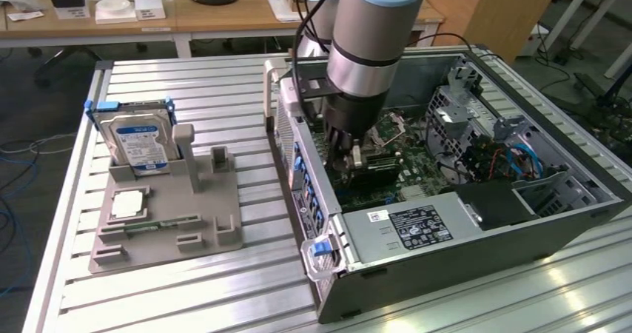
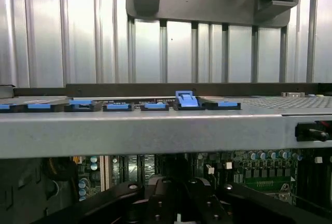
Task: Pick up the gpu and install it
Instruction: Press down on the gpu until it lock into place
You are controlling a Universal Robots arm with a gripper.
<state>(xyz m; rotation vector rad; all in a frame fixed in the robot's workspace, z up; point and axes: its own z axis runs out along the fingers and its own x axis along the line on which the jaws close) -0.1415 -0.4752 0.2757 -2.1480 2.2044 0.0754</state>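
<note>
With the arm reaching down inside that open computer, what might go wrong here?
The pincer is shut, low over the motherboard, with the gpu under it; a skewed card could jam.

The arm passes close to the case wall, so it might knock that.

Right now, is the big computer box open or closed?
Open. The computer case lies on its side with no side cover, so you can see the green motherboard and the robot's gripper reaching down inside.

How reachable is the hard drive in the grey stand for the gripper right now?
Probably not directly. The gripper sits shut, low inside the computer case, whose side wall stands between it and the hard drive. Above the upright drive nothing seems to block.
</note>
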